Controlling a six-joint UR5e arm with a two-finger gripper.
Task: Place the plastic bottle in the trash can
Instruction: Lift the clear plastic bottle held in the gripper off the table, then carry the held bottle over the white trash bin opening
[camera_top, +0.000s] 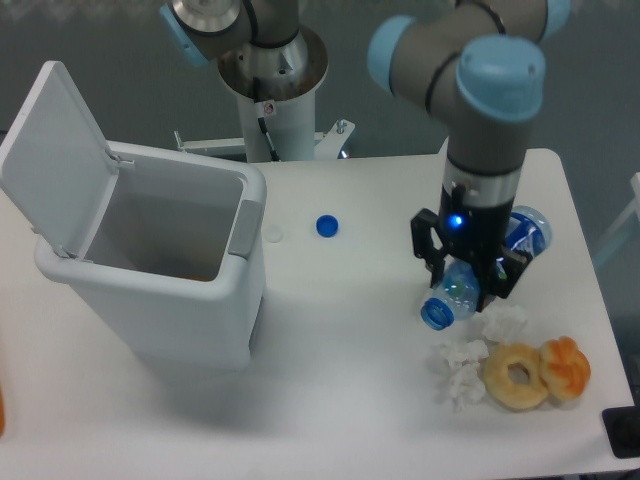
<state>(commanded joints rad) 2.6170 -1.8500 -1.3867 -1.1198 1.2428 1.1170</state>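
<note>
- The pincer (468, 278) points down at a slight tilt from the grey and blue arm (487, 120), and its two dark fingers (426, 250) are clamped on the plastic bottle (462, 290) about the middle of its length.
- The bottle lies tilted in the grip: its blue-ringed neck points down and toward the front left, while its labelled end shows behind the wrist on the right. It is held clear of the table (350, 380).
- The label is blue with white lettering, mostly hidden by the pincer and too small to read.
- Just in front of the bottle lie pieces of crumpled white tissue (462, 368), one piece beside the neck.
- Next to the tissue sit a pale ring doughnut (517, 377) and an orange pastry (565, 366), touching each other.
- A small blue cap (326, 226) lies on the table well to the left of the pincer, with a small white disc (273, 234) near it.
- The trash can (170, 270) stands at the left of the table, well apart from the bottle, its flip lid (52, 150) standing open and its grey inside showing.
- Between bottle and can, only the cap and the disc lie on the table.
</note>
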